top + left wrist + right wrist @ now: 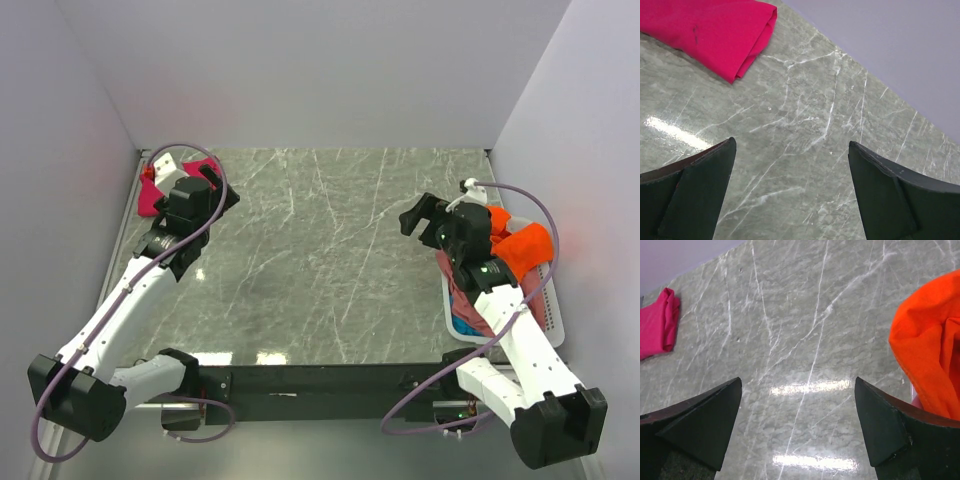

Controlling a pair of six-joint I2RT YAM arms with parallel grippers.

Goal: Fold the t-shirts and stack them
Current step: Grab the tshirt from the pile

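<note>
Left gripper (791,145) is spread open, nothing held; right gripper (798,382) likewise. One magenta-pink cloth t-shirt (715,35) is laid folded at the far left corner. A bright orange cloth t-shirt (525,250) is left crumpled in the white plastic lattice basket (555,318) at the right edge; most of the task is judged undone.

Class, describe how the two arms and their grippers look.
The left arm and right arm have white links, black joints and bases, each with a looping purple cable. The left gripper and right gripper have dark wedge-shaped fingers.
</note>
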